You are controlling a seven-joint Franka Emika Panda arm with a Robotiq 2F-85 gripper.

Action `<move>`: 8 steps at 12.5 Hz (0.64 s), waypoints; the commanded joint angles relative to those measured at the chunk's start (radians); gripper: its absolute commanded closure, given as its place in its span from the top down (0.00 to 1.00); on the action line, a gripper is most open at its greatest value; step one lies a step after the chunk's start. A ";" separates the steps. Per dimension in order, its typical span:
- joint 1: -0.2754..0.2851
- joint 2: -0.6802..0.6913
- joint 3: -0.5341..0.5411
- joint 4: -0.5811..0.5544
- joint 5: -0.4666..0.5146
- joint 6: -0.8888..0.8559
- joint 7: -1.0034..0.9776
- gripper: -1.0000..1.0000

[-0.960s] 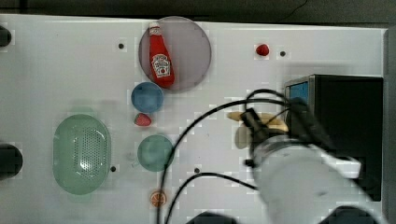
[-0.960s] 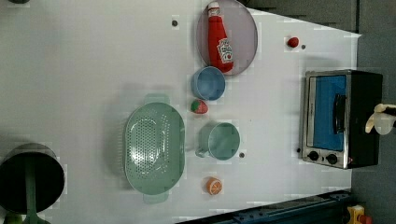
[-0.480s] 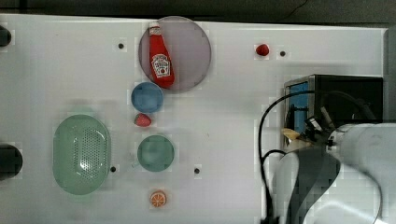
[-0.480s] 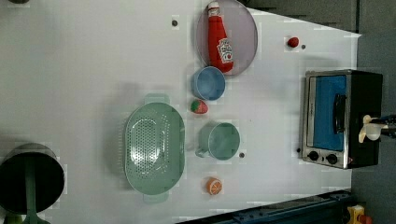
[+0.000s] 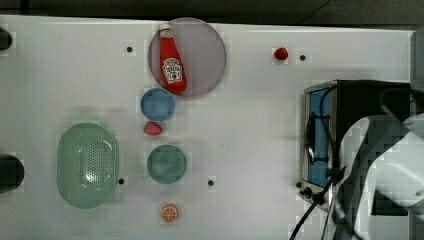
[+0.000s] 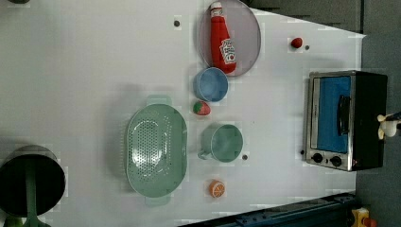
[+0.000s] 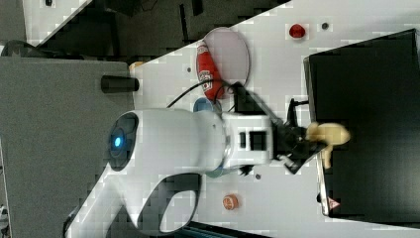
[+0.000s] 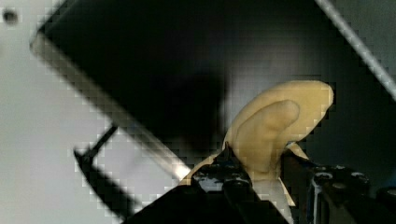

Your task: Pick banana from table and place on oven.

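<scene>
The pale yellow banana hangs over the black top of the oven, near its front edge in the right view. My gripper is shut on the banana's lower end. In the wrist view the banana sticks out between the two dark fingers with the oven's black top close behind it. In the left view the banana shows at the right edge, beside the oven. My white arm covers part of the oven in the top view. The white table lies below.
On the table are a ketchup bottle lying on a grey plate, a blue bowl, a strawberry, a green cup, a green colander, an orange slice and a small red item.
My arm has swung toward the top view's right, carrying the banana from over the table beside the oven to above the oven's black top.
</scene>
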 commanded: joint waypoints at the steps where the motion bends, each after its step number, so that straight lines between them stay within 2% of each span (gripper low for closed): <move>1: -0.011 0.015 -0.006 0.006 0.108 0.020 -0.144 0.26; 3: -0.017 0.039 -0.014 0.006 0.135 0.031 -0.174 0.26; 4: -0.018 0.042 -0.014 0.006 0.135 0.053 -0.209 0.30; 8: -0.018 0.041 -0.013 0.000 0.136 0.062 -0.239 0.75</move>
